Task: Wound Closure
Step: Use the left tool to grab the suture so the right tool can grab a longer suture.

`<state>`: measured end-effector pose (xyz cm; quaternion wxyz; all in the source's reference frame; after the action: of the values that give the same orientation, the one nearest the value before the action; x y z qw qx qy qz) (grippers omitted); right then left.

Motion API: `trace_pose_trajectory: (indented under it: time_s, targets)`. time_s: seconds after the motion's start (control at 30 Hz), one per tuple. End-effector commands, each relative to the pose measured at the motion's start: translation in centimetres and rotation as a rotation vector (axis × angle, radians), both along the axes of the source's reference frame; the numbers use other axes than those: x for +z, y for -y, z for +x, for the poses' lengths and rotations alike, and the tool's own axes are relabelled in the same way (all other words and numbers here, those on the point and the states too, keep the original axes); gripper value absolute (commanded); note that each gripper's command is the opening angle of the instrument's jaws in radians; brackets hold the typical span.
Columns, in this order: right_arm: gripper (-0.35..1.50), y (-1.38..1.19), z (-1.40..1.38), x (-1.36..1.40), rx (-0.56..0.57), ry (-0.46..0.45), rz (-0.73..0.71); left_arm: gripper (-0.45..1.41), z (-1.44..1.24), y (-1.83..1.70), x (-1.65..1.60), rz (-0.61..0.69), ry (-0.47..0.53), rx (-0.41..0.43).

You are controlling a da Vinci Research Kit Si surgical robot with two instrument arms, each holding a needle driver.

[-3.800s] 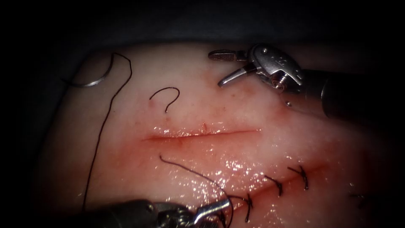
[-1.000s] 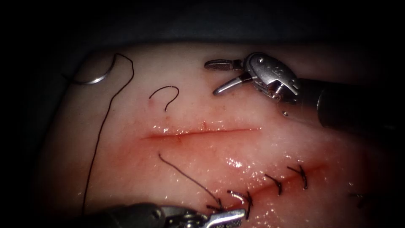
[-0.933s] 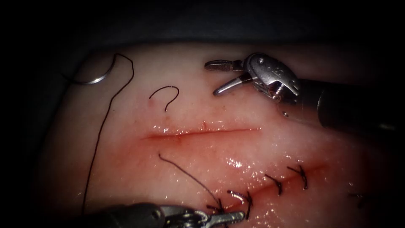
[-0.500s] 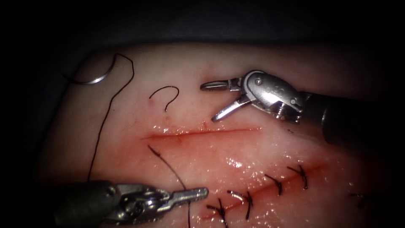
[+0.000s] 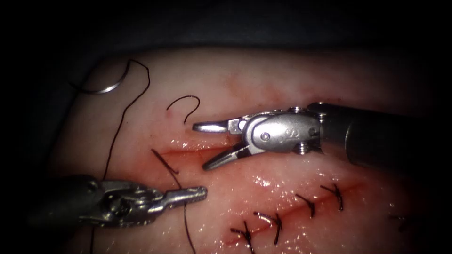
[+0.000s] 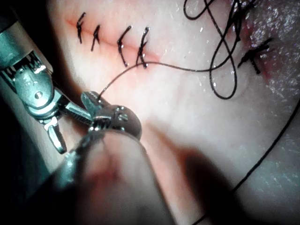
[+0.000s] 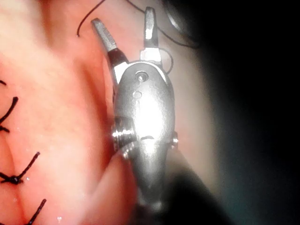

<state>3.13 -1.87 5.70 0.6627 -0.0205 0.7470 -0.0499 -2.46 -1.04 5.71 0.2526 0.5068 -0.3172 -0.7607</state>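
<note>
The endoscope view is showing the pale pink, wet tissue (image 5: 282,84) with its open red cut (image 5: 188,150) serving as the landmark. The right arm's steel needle driver (image 5: 201,146) is hovering over the cut with its jaws spread apart around the cut's left half, one tip above the cut and one below it, holding nothing. The left arm's steel needle driver (image 5: 200,191) is lying below the cut's left half, its jaws pressed together on the dark thread (image 5: 181,190), which is running up to a short free end at the cut's left end and down toward the stitched wound (image 5: 292,207) below the cut. The curved silver needle (image 5: 106,87) is resting flat on the tissue well above and left of the cut, outside the tissue, gripped by neither tool. A small curled thread scrap (image 5: 186,106) is lying just above the cut.
</note>
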Motion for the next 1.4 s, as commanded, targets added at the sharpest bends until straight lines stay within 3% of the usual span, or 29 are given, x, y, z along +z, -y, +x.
trace_pose_trajectory:
  time_s: [0.03,0.3,0.6,0.87,0.93,1.0,1.03,1.07,1.1,1.4]
  targets:
    - [1.05,-0.02,0.19,0.0,-0.004,-0.012,-0.016,-0.45,-0.06,-0.06,0.03,0.006,0.001,-0.005]
    - [1.13,0.09,0.42,-0.05,-0.009,-0.047,-0.098,-0.45,-0.05,-0.06,0.03,0.023,-0.005,-0.016]
    - [1.11,0.04,0.62,-0.28,-0.012,-0.07,-0.119,-0.45,-0.05,-0.03,0.06,0.044,-0.01,-0.021]
    - [1.06,0.16,0.8,-0.28,-0.028,-0.094,-0.138,-0.45,-0.05,-0.02,0.07,0.067,-0.009,-0.026]
    - [0.86,0.16,0.82,-0.27,-0.026,-0.092,-0.139,-0.45,-0.04,-0.01,0.08,0.066,-0.012,-0.024]
    - [0.34,0.14,0.81,-0.26,-0.029,-0.098,-0.138,-0.45,-0.04,0.01,0.08,0.065,-0.015,-0.022]
    - [0.27,0.14,0.81,-0.26,-0.029,-0.098,-0.137,-0.45,-0.04,0.03,0.08,0.069,-0.015,-0.024]
    - [0.31,0.13,0.81,-0.25,-0.029,-0.098,-0.137,-0.45,-0.04,0.04,0.08,0.069,-0.017,-0.022]
    - [0.54,0.12,0.81,-0.24,-0.026,-0.102,-0.154,-0.45,-0.02,0.06,0.07,0.067,-0.023,-0.025]
    - [0.54,0.15,0.89,-0.23,-0.058,-0.114,-0.166,-0.45,-0.01,0.06,0.04,0.073,-0.026,-0.029]
